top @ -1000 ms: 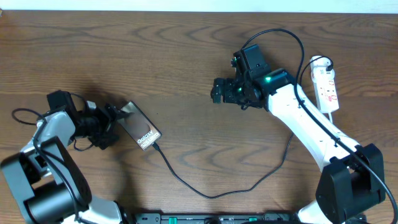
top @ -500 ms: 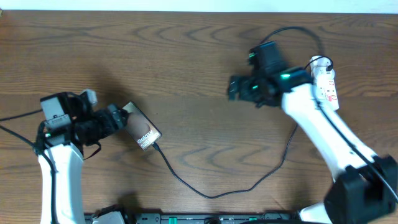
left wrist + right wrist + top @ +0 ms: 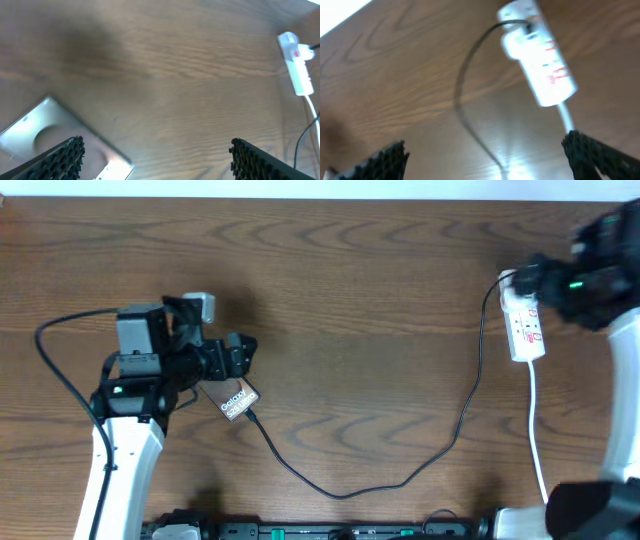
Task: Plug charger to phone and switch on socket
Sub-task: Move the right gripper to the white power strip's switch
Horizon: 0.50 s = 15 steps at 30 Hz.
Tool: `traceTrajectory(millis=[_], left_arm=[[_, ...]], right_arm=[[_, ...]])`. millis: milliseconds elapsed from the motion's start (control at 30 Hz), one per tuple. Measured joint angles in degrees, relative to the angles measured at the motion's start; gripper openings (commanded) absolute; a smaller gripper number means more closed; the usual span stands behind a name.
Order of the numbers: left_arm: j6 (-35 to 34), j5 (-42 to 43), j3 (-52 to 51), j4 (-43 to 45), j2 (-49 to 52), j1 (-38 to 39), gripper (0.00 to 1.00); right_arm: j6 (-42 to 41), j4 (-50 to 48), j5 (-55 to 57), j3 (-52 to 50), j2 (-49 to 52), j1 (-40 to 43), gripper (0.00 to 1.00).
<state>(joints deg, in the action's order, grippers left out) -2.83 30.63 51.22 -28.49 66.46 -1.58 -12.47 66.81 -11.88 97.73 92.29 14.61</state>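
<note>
The phone (image 3: 234,399) lies flat at the left, its white text facing up; in the left wrist view it is a grey slab (image 3: 47,127) at the lower left. The charger (image 3: 340,494), a thin black cable, meets the phone's near end and loops right and up to the socket (image 3: 527,326). My left gripper (image 3: 243,354) hangs open high above the phone's far end, its fingers (image 3: 60,160) wide apart with nothing between them. My right gripper (image 3: 535,277), blurred, is open over the socket's far end. In the right wrist view, the socket (image 3: 540,55) lies ahead of the right gripper (image 3: 485,145).
The socket's white lead (image 3: 538,430) runs down the right side toward the table's front edge. From the left wrist, the socket (image 3: 296,62) shows far off at the upper right. The table (image 3: 350,300) is dark wood. A black bar (image 3: 320,530) lines the front edge.
The left arm has swung up and right, from left of the phone to over its far end. The right arm has swept right from mid-table to the socket. Phone and cable have stayed put.
</note>
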Motion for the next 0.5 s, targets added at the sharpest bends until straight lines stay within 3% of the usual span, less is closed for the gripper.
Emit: traceTrajectory(millis=[233,500], left_arm=[[-0.31,-1.97,0.55,0.44,0.00,4.74,0.92],[-0.33,-2.54,0.55,0.07,0.00,5.44,0.92]], right_arm=[[8.33,3.48,-8.44,9.11,12.35,10.16,0.99],[19.19,9.31,-13.99,15.80,30.56,13.05,0.97]])
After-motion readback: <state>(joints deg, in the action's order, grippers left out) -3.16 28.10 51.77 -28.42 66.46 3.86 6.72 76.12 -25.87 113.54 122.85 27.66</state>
